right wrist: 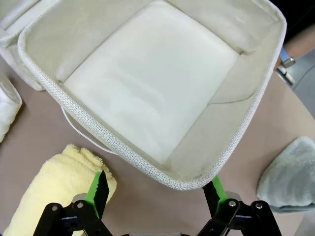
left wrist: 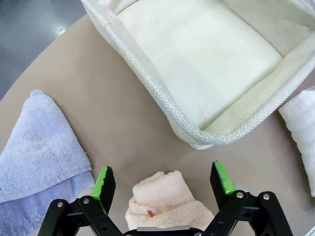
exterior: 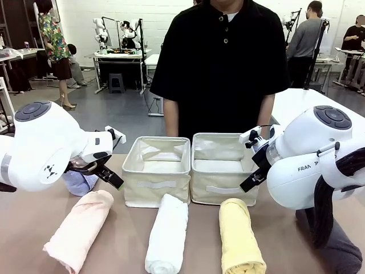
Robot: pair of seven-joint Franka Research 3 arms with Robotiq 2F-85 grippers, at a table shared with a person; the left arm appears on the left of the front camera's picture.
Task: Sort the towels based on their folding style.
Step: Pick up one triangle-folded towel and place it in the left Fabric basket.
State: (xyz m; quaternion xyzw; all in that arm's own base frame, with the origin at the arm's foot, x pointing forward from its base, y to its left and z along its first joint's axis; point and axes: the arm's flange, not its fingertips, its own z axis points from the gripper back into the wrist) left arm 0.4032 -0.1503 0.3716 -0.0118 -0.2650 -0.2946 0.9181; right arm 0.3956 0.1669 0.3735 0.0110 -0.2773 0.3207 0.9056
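Along the near edge of the table (exterior: 202, 242) three rolled towels lie side by side, each with its length running toward the far edge. The pink towel (exterior: 80, 228) is toward the left edge, the white towel (exterior: 167, 234) is in the middle, and the yellow towel (exterior: 241, 237) is right of the middle. Just behind them, two cream bins stand touching each other near the table's centre. The left bin (exterior: 157, 191) is behind the white roll and the right bin (exterior: 219, 194) is behind the yellow one; neither holds a towel.

The light blue towel (left wrist: 39, 147), folded to a point, lies by the left edge beside the far end of the pink roll and apart from the left bin. The pale teal towel (right wrist: 290, 174) lies on the bare table off the right bin's corner, not touching it. The dark grey towel (exterior: 342, 251) sits at the near right corner, partly hidden under the right arm.

The left gripper (left wrist: 165, 179) hangs over the far end of the pink roll with its jaws spread wide to either side of it, gripping nothing; I cannot tell whether the pads touch the cloth. The right gripper (right wrist: 157, 189) is also spread open and empty above the right bin's near wall, with the yellow roll's far end just beside one finger.

A person (exterior: 219, 68) in a black shirt stands at the far edge behind the bins.
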